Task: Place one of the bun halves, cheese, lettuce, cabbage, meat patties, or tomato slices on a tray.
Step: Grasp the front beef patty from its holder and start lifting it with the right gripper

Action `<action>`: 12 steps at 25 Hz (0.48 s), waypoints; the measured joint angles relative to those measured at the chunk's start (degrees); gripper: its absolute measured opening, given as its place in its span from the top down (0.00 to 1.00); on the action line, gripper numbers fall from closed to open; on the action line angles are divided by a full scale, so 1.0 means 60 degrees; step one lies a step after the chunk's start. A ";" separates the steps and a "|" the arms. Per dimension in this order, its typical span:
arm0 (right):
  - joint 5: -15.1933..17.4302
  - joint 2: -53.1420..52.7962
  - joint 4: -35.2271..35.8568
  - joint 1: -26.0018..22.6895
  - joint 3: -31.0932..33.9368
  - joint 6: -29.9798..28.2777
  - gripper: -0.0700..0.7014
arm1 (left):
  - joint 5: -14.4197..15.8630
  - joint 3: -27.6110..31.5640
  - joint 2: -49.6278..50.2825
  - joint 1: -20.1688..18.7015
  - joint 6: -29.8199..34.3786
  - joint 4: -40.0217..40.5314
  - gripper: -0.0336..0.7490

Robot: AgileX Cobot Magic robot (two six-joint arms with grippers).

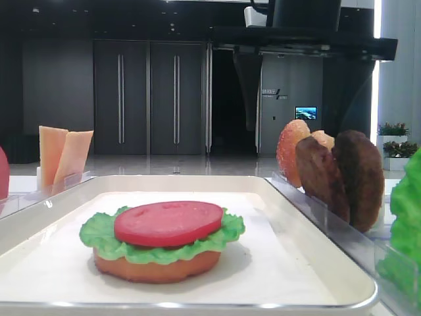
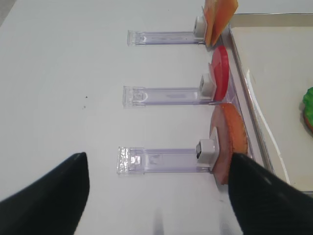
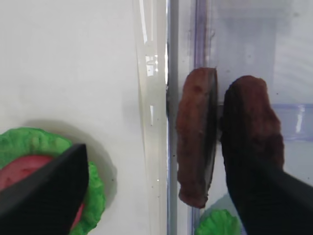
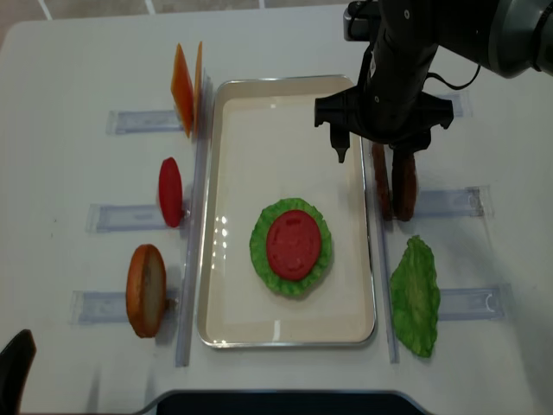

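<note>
The white tray (image 4: 233, 173) holds a bun half (image 1: 158, 266) topped with lettuce (image 4: 259, 251) and a tomato slice (image 4: 294, 244). Two meat patties (image 4: 404, 192) stand on edge in a clear rack just right of the tray. My right gripper (image 4: 370, 161) hangs open above them; in the right wrist view the nearer patty (image 3: 195, 142) lies between its fingers (image 3: 44, 196), untouched. My left gripper (image 2: 156, 196) stands open at the front left, short of a rack with another bun half (image 2: 230, 137). Cheese (image 4: 186, 86) and a second tomato slice (image 4: 170, 192) stand left of the tray. Cabbage is out of view.
Clear plastic racks (image 2: 161, 159) line both long sides of the tray. A loose lettuce leaf (image 4: 415, 294) lies right of the tray near the front. A speckled bun half (image 1: 293, 148) stands behind the patties. The white table (image 2: 63, 73) spreads left of the racks.
</note>
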 joint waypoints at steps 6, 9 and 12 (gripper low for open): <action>0.0029 0.0086 0.0009 0.0000 0.0000 0.0000 0.16 | 0.0000 0.0000 0.0000 0.0000 0.0000 0.0000 0.07; 0.0098 0.0315 0.0029 0.0000 0.0000 0.0000 0.16 | 0.0000 0.0000 0.0000 0.0000 0.0000 0.0000 0.07; 0.0098 0.0419 -0.0004 0.0000 0.0000 0.0000 0.16 | 0.0000 0.0000 0.0000 0.0000 0.0000 0.0000 0.07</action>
